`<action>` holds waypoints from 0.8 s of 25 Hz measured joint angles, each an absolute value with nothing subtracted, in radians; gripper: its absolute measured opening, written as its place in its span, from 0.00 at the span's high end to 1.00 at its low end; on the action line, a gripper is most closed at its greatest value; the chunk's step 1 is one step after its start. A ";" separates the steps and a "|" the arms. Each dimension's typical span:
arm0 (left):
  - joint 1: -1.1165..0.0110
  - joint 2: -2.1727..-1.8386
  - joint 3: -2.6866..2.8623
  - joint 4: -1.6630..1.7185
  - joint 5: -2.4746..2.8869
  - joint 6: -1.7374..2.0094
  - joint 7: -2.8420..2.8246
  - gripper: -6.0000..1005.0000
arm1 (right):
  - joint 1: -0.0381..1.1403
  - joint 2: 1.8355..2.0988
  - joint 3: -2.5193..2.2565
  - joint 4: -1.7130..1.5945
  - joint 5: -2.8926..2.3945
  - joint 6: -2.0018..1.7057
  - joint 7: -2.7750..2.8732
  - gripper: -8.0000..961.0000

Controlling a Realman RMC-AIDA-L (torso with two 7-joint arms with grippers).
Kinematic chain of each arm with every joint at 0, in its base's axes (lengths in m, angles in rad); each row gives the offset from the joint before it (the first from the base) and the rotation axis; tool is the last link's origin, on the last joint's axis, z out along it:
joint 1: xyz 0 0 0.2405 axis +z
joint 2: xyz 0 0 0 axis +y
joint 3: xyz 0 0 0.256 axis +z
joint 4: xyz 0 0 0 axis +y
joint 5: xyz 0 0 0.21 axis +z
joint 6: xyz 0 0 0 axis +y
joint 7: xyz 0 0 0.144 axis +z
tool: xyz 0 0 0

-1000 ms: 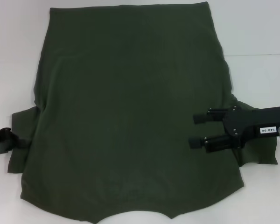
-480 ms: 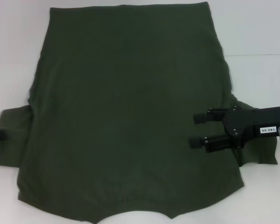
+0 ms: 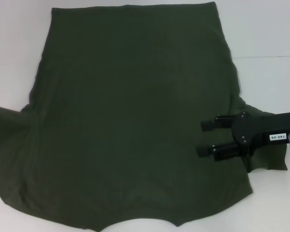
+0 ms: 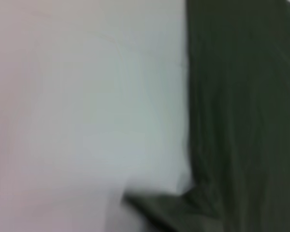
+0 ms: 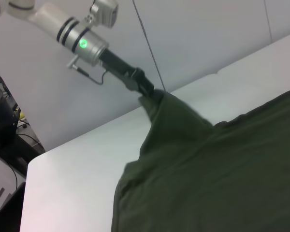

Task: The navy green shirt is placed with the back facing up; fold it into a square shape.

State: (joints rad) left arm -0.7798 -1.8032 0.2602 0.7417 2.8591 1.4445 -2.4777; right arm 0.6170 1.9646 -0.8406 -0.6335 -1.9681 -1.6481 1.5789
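Note:
The navy green shirt (image 3: 135, 111) lies spread back up on the white table (image 3: 266, 29), its collar edge toward me. Its left sleeve (image 3: 5, 140) is raised and drawn out past the picture's left edge. In the right wrist view my left gripper (image 5: 149, 94) is shut on that sleeve's tip (image 5: 159, 104), holding it above the table. My right gripper (image 3: 205, 137) is open over the shirt's right side, next to the right sleeve (image 3: 270, 159). The left wrist view shows the shirt's edge (image 4: 241, 111) against the table.
A seam (image 3: 266, 57) crosses the white table at the right. In the right wrist view the table's far corner (image 5: 31, 164) shows, with dark equipment (image 5: 2, 121) beyond it. Bare table lies on both sides of the shirt.
My left gripper has left the head view to the left, lifting the left sleeve up and outward with it. My right gripper has stayed still.

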 joint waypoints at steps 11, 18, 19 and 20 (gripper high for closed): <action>-0.887 -1.769 0.294 0.719 2.850 1.638 -2.602 0.98 | 0.612 1.965 -0.841 -0.633 -1.971 -1.628 1.578 0.02; -0.957 -1.815 0.342 0.619 2.844 1.612 -2.703 0.98 | 0.608 1.963 -0.839 -0.634 -1.971 -1.623 1.578 0.02; -0.964 -1.826 0.347 0.606 2.844 1.598 -2.711 0.98 | 0.608 1.963 -0.839 -0.633 -1.971 -1.622 1.578 0.02; -0.970 -1.835 0.350 0.593 2.844 1.583 -2.718 0.98 | 0.608 1.963 -0.839 -0.633 -1.971 -1.622 1.578 0.02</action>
